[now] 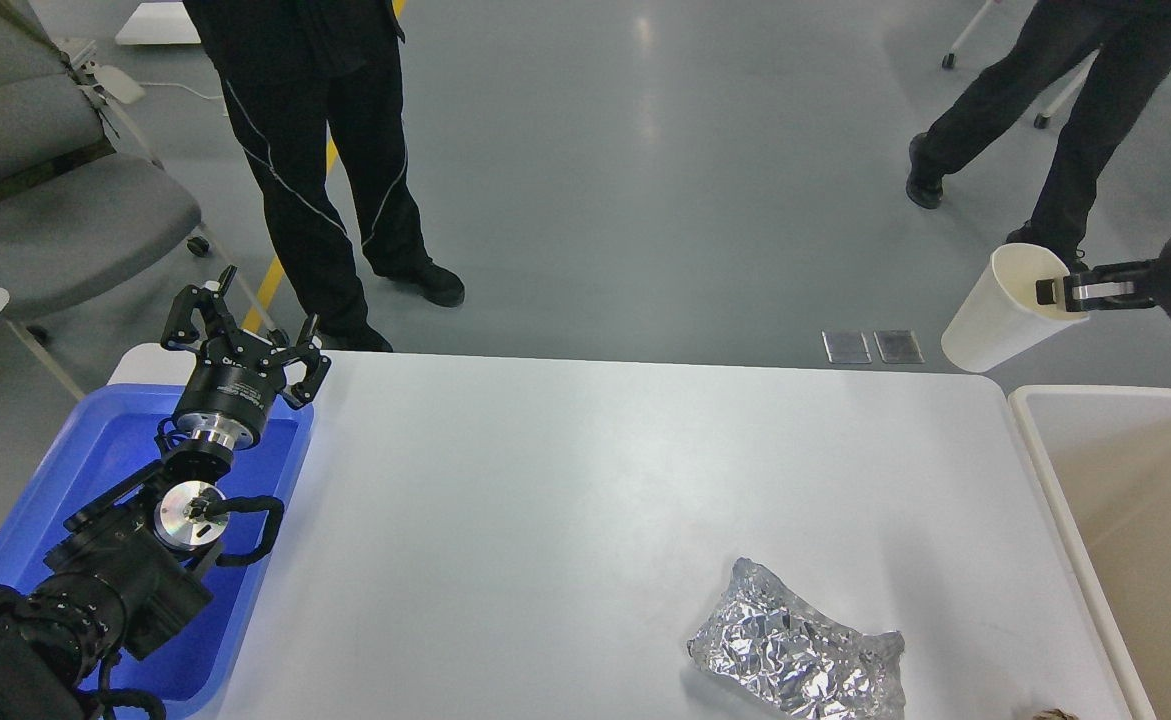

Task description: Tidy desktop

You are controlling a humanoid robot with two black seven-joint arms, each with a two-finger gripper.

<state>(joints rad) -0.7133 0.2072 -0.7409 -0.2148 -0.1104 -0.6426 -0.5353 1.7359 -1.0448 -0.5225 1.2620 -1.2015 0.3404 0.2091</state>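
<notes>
The white desktop [565, 500] fills the middle of the head view. My right gripper [1055, 291] is shut on the rim of a white paper cup [995, 312] and holds it tilted in the air above the desktop's far right corner. A crumpled silver foil wrapper [795, 655] lies on the desktop near the front right. My left gripper [245, 310] is open and empty, held above the far end of the blue tray [95, 450].
A beige-white bin [1125, 520] stands at the desktop's right edge. The blue tray stands at the left edge. A small brown thing [1050, 714] peeks in at the bottom right. Two people stand on the floor beyond; a grey chair [55, 210] is far left.
</notes>
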